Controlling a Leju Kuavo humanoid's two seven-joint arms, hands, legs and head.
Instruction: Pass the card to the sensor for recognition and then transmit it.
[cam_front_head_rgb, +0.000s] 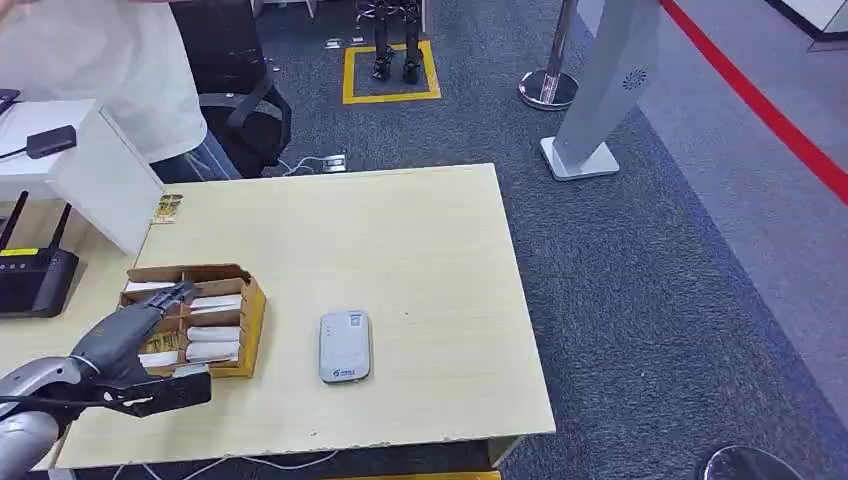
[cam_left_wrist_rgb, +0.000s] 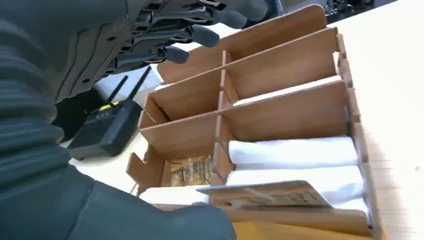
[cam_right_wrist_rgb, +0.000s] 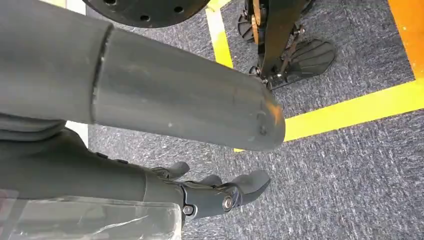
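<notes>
A pale wooden counter (cam_front_head_rgb: 400, 250) stands on dark grey carpet (cam_front_head_rgb: 640, 300). To the far right a red line (cam_front_head_rgb: 760, 105) crosses the floor, and a slanted grey pillar on a white base (cam_front_head_rgb: 600, 90) stands near a chrome post base (cam_front_head_rgb: 548, 88). A yellow square outline (cam_front_head_rgb: 392, 72) is marked on the carpet beyond the counter's far edge. At the far left a person in a white top (cam_front_head_rgb: 100, 60) is beside a black office chair (cam_front_head_rgb: 240, 100).

On the counter's near left sits a brown wooden divided card box (cam_front_head_rgb: 200, 320), with white cards (cam_left_wrist_rgb: 295, 152) standing in several compartments. One patterned card (cam_left_wrist_rgb: 270, 194) lies flat across the box's near end. Right of the box, apart from it, lies a grey-white rounded card sensor (cam_front_head_rgb: 345, 346). A black router with antennas (cam_front_head_rgb: 35, 275) sits left of the box beside a white block (cam_front_head_rgb: 95, 170).

The left hand (cam_front_head_rgb: 140, 330) hovers over the box, fingers (cam_left_wrist_rgb: 200, 35) stretched out and apart, the thumb just under the flat card; I cannot tell whether it touches it. The right hand (cam_right_wrist_rgb: 215, 192) hangs over the carpet, fingers loosely curled on nothing.
</notes>
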